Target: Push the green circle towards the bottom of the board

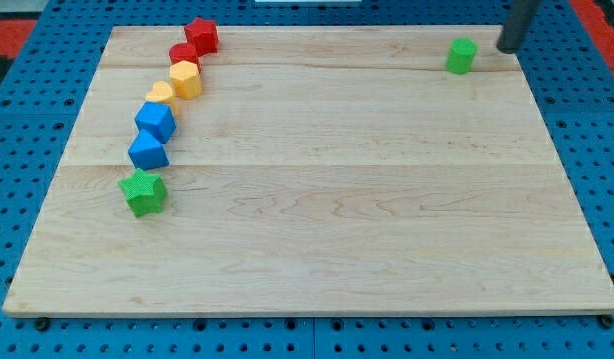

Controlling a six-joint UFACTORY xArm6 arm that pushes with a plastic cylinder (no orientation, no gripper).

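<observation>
The green circle (461,55) is a small round green block near the board's top right corner. My tip (507,48) is the end of a dark rod that comes in from the view's top right; it rests just to the right of the green circle, a small gap apart, at about the same height in the view.
A curved row of blocks runs down the left side: a red block (201,35), a second red block (183,54), a yellow block (186,78), a yellow heart-like block (161,95), a blue block (154,121), a blue block (148,152), a green star (143,191). The wooden board (317,199) lies on blue pegboard.
</observation>
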